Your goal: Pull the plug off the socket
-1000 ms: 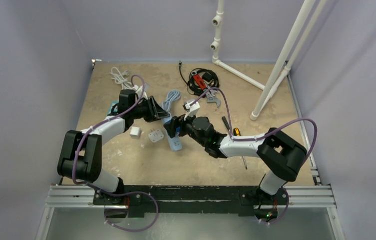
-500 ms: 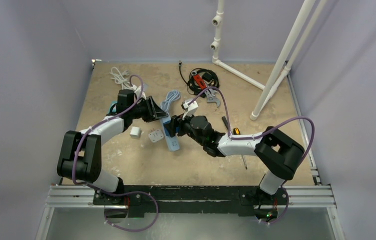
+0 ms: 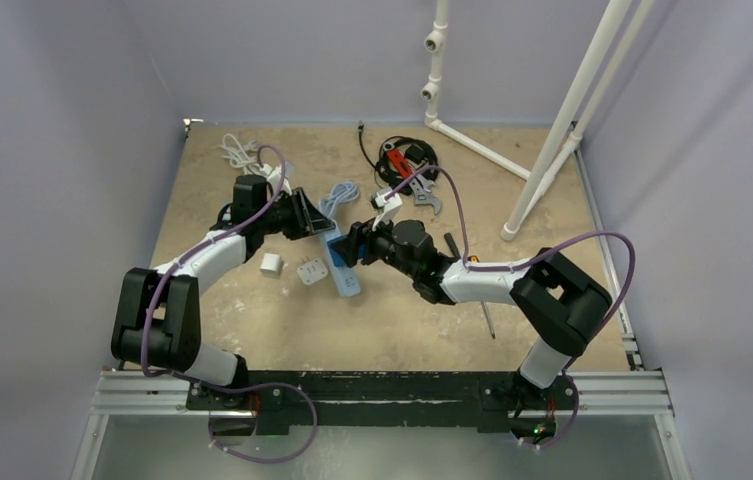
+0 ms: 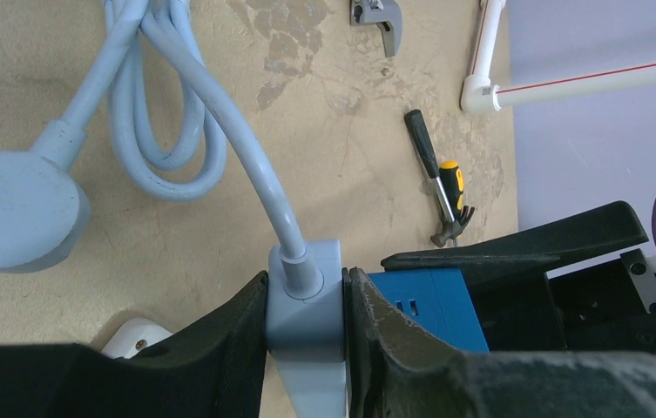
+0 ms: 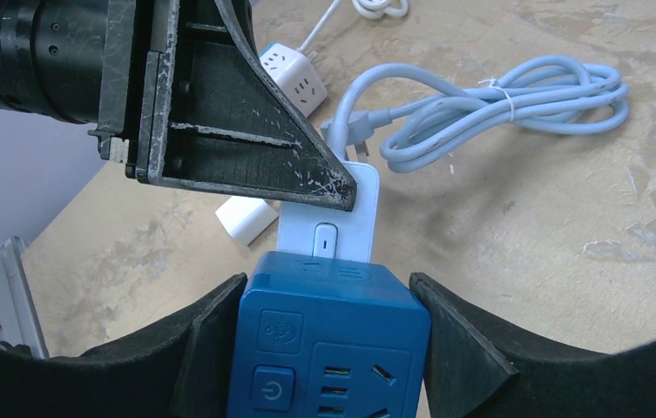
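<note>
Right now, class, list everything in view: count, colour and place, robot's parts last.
power strip: 1, light blue, centre
cube plug: 1, dark blue, seated on the strip
small adapters: 2, white, left of strip
cube socket: 1, white, far left, with white cord
hammer: 1, black and grey, right of centre
wrench: 1, grey, far centre
cable coil: 1, black, far centre
pipe frame: 1, white, far right
left gripper: 1, black, shut on strip's cord end
right gripper: 1, black, shut on cube plug
</note>
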Controlling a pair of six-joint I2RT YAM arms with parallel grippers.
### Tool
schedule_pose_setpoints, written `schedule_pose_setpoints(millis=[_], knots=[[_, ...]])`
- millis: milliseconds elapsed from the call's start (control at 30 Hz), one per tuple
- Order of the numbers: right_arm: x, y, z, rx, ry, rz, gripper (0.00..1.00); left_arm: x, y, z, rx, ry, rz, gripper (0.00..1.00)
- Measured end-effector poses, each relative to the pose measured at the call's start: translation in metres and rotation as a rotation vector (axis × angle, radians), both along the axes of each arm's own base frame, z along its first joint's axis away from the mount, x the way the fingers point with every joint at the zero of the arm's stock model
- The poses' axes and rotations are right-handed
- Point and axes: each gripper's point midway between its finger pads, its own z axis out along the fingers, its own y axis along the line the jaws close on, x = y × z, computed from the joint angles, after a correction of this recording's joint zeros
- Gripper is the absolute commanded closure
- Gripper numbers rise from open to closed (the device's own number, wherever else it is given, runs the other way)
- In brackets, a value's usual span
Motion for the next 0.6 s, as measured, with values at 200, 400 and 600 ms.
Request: schedule_pose_setpoints(millis=[200,400,600], knots=[[0.000,0.000,-0.001,-0.003,-0.003,-0.002,1.00,0.000,0.000,-0.001,0.004,0.005,0.003,1.00],[-0.012,0.005,-0.001,-0.040,-0.025,-0.058,1.00,-0.003,0.001,-0.004,0.018,0.030,0.003,1.00],[-0.020,0.013,-0.006,-0.111,-0.043,-0.153,1.00,-0.008,0.002,-0.009,0.037,0.040,-0.012,1.00]])
